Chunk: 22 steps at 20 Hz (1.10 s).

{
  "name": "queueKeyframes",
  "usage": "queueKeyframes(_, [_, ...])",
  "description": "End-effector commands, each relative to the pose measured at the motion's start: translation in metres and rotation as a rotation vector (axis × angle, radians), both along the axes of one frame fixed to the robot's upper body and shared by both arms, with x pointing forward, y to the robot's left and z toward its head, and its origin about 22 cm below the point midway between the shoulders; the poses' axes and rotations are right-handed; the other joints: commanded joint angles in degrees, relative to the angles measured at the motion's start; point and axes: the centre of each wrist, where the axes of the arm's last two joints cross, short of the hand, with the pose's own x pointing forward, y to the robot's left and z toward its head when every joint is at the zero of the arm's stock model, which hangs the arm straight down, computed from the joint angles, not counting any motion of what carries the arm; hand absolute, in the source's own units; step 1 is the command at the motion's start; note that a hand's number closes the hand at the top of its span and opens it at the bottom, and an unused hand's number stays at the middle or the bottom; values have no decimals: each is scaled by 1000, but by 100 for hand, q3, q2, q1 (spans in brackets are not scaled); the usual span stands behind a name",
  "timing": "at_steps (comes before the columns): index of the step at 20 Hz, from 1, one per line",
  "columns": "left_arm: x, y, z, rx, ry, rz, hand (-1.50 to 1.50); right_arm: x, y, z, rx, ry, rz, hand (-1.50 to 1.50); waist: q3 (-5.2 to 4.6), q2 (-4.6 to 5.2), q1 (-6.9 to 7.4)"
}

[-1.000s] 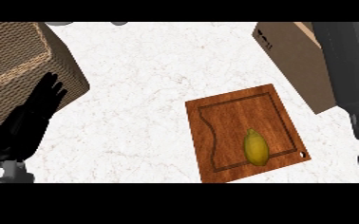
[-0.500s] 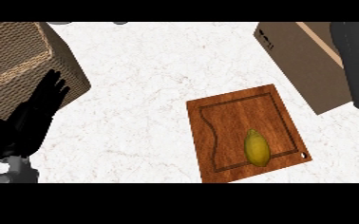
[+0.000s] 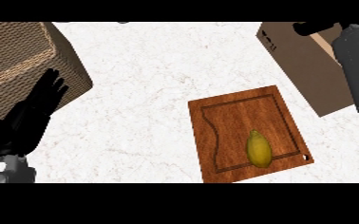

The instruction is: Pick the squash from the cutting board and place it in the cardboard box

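Note:
A yellow-green squash lies on the lower right part of the wooden cutting board, near the counter's front right. The brown cardboard box stands at the back right, just beyond the board's far corner. My right forearm comes in at the right edge over the box, and the black right hand shows only partly at the top edge. My left hand rests open at the left edge, fingers straight, far from the squash.
A brown ribbed container stands at the back left, right beside my left hand. White marble counter stretches between it and the board.
My right hand has come into view at the upper right, over the cardboard box. The view has shifted slightly. The squash and my left hand keep their places.

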Motion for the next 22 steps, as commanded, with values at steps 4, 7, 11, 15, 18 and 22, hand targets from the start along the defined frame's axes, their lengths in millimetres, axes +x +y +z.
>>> queueKeyframes(4, [-5, -10, -17, -4, 3, -11, 0, -12, -30, -42, 106, 123, -41, -150, 20, 38, 30])
queueKeyframes(7, [3, 1, -3, -22, 7, 15, 0, -14, -25, -48, 154, 52, 41, -150, 19, -2, -58])
queueKeyframes(11, [2, 1, 4, -14, 21, -13, 0, -16, -35, -42, 234, -155, 23, -150, 27, 13, -8])
queueKeyframes(15, [18, -2, 3, -2, -6, 6, 0, -12, -31, -24, 422, -408, -65, -150, 29, 40, -78])
queueKeyframes(18, [2, -3, -7, -7, 0, 4, 0, -21, -50, -28, 515, -507, -83, -150, 25, -9, -97])
queueKeyframes(22, [-5, 2, 4, 9, 6, 26, 0, -37, -88, -10, 562, -563, -109, -150, 19, -45, -138])
